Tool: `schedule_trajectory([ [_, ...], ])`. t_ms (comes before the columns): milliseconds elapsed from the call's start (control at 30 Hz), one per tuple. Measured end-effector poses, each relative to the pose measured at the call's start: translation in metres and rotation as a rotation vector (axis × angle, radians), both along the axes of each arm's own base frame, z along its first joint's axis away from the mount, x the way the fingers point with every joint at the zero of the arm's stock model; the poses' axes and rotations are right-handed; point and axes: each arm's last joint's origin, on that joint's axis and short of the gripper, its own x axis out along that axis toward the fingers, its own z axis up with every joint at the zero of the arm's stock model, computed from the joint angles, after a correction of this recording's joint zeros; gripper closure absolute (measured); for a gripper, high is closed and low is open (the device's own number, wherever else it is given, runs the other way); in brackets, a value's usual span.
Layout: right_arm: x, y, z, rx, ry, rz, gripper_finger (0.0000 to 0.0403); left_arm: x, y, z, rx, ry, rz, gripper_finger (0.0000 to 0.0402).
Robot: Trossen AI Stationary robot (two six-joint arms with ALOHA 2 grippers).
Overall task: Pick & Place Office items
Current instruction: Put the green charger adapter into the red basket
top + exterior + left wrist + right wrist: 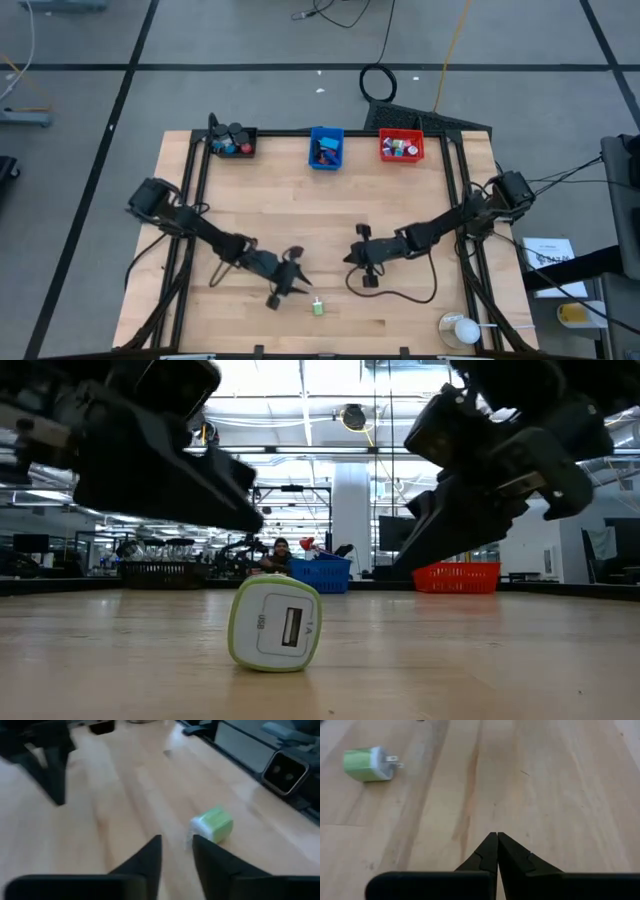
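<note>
**Ana:** Nearest the low camera lies the green-and-white USB charger (275, 624), on its side on the bare wooden table (330, 215), apart from everything else near the front edge. It looks like the last office item not yet sorted.

**Ben:** And the grippers?

**Ana:** The left gripper (290, 275) hangs just beside the charger, not touching it; in the left wrist view its fingers (150, 857) stand a little apart with nothing between them. The right gripper (366, 268) waits near the table's middle, its fingers (492, 851) pressed together on nothing.

**Ben:** So which step is this?

**Ana:** Probably the approach for a pick, by the left arm. The black bin (232, 141), blue bin (326, 147) and red bin (401, 146) along the far edge already hold small pieces.

**Ben:** What does the next move call for?

**Ana:** The fingers seem too narrow for the charger's body, so they would need to widen, line up over it, descend and close. Its rounded shell and protruding prongs could let it slip or roll. Which bin suits it cannot be judged from here.
</note>
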Motion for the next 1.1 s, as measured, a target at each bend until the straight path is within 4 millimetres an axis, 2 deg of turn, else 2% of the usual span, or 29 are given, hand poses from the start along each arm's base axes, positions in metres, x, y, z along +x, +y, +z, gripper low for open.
schedule_trajectory([
  [133,-0.005,0.007,-0.002,0.008,-0.030,0.028,0.0399,0.017,-0.010,0.010,0.012,0.042,-0.055,0.0215],
  [267,-0.007,0.014,-0.001,0.002,-0.037,0.059,0.0399,0.025,-0.012,0.016,0.072,0.081,-0.086,0.0144],
  [367,-0.008,0.018,0.000,-0.008,-0.053,0.082,0.0399,0.027,-0.014,0.019,0.090,0.053,-0.135,0.0110],
  [467,-0.008,0.020,0.001,-0.012,-0.070,0.098,0.0399,0.029,-0.017,0.018,0.074,0.039,-0.198,0.0092],
  [700,-0.008,0.020,0.001,-0.022,-0.070,0.104,0.0399,0.042,-0.025,-0.013,0.063,0.031,-0.263,0.0097],
  [867,-0.008,0.020,0.001,-0.022,-0.069,0.104,0.0399,0.057,-0.033,-0.025,0.089,0.057,-0.307,0.0114],
  [967,-0.008,0.020,0.001,-0.022,-0.068,0.104,0.0399,0.060,-0.035,-0.028,0.106,0.130,-0.320,0.0136],
  [1100,-0.008,0.020,0.001,-0.022,-0.068,0.104,0.0399,0.061,-0.035,-0.025,0.105,0.150,-0.335,0.0189],
])
